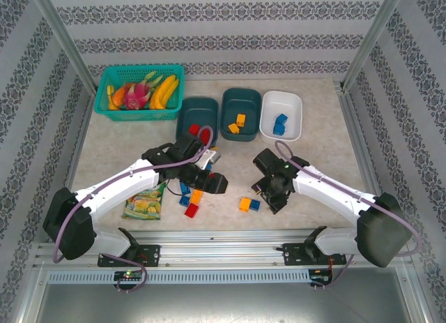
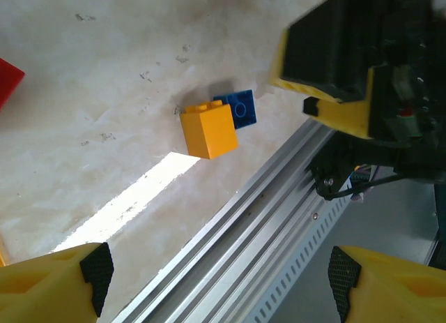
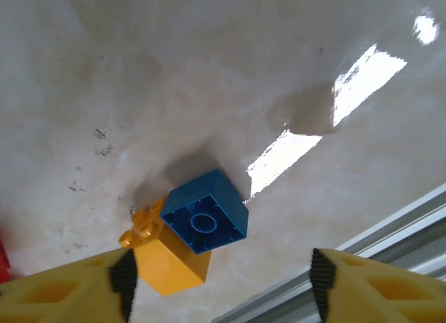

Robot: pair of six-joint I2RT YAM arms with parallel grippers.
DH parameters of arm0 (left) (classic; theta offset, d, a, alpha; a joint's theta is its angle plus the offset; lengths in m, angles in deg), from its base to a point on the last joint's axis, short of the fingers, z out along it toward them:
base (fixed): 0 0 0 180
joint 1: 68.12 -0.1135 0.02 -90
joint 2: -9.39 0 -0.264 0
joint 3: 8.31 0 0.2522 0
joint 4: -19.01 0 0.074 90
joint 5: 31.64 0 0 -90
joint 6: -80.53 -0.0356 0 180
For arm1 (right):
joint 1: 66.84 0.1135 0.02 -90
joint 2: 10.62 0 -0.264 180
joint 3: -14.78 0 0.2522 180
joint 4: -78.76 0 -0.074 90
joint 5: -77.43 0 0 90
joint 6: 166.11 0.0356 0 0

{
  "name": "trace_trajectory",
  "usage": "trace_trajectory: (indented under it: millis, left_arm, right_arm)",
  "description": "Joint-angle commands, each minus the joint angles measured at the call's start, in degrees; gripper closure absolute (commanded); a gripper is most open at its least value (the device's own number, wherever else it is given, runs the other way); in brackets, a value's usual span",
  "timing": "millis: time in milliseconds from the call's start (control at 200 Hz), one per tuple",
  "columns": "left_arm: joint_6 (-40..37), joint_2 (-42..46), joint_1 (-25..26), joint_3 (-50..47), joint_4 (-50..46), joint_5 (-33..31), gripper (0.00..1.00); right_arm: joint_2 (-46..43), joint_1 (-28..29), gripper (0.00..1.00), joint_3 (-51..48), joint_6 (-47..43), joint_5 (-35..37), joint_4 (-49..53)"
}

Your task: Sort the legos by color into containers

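The right gripper [image 3: 219,278] hangs open, empty, aimed at the blue brick [image 3: 204,213] by the table's [image 3: 209,72] front edge, its likely pick; left gripper [image 2: 219,271] gapes empty.

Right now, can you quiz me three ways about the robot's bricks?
1. Where is the small blue plastic brick near the right claw? A) on the beige table beside an orange-yellow plastic brick B) in a basket C) in a tub
2. What colour is inside the white rounded plastic tub? A) red B) green C) blue
3. The right claw is: A) shut on a brick B) open, empty C) shut on a packet
A, it lies on bare tabletop; C, blue bricks sit inside; B, it stands wide with nothing gripped.
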Motion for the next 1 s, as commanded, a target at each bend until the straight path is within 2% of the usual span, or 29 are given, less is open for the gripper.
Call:
trace_trajectory:
  millis: [0,175,425,620,744,999]
  left_arm:
    - [-2.1,2.5,1.1,-0.9,-0.2,0.1,0.17]
    - [-2.4,4.5,1.2,-1.4,-0.9,-0.4,0.17]
    - [-2.1,6.0,1.2,-2.5,-0.9,-0.4,0.17]
    - [-2.1,6.3,1.2,-2.8,-1.0,-0.4,0.17]
    - [-2.0,6.2,1.2,-2.6,-0.8,-0.5,0.18]
    - [-1.5,5.7,1.2,-2.4,0.0,-0.3,0.18]
  right_arm:
    - [-0.3,1.2,0.26,-3.6,15.0,-2.2,-7.6]
    - [-0.7,2.1,0.23,-8.8,24.2,-1.4,-15.0]
    - [2.0,2.7,0.23,-10.1,28.1,-1.4,-19.7]
    - [3.3,3.3,0.33,-10.4,29.7,-0.9,-21.1]
    - [4.2,3.3,0.44,-10.0,29.2,-0.5,-20.5]
    - [6.0,2.6,0.47,-10.1,28.7,0.1,-20.7]
